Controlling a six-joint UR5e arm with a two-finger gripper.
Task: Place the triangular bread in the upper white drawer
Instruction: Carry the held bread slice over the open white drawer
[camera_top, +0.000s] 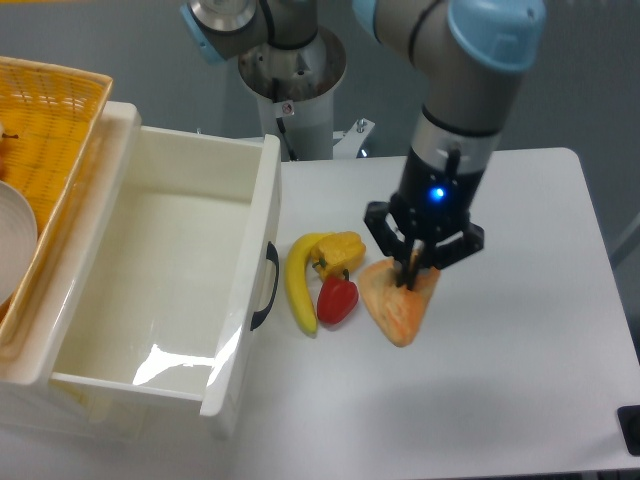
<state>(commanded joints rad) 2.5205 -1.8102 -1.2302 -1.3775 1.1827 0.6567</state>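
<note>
You have the triangular bread (398, 303) clamped in the gripper (412, 277), the fingers pinching its upper edge so the wedge hangs point-down and tilted, its pale-patched face turned toward the camera; its tip is well clear of the table (520, 330). Take the red pepper (337, 298) as your landmark: the bread hangs just to the right of it, close enough that the gap looks narrow, and the yellow bell pepper (340, 250) sits just behind the red one, touching it or nearly so. The banana (300, 280) lies along the red pepper's left side, curved from back to front. Left again of the banana stands the upper white drawer (265, 200), pulled out with its dark handle (268, 285) facing the fruit; its inside appears bare and glossy, so there is room to drop the bread anywhere in it. Farther left, on top of the drawer's cabinet, is the yellow woven basket (60, 110) with a white dish (15, 250) partly in view. Holding the bread by its top edge leaves the bulk hanging below the fingers, which suits a release from above. By my reckoning you are in mid-carry, and the fruit lies straight across the path to the drawer, so the load will likely need to pass above the peppers, the banana and the drawer's front wall before you let go
</note>
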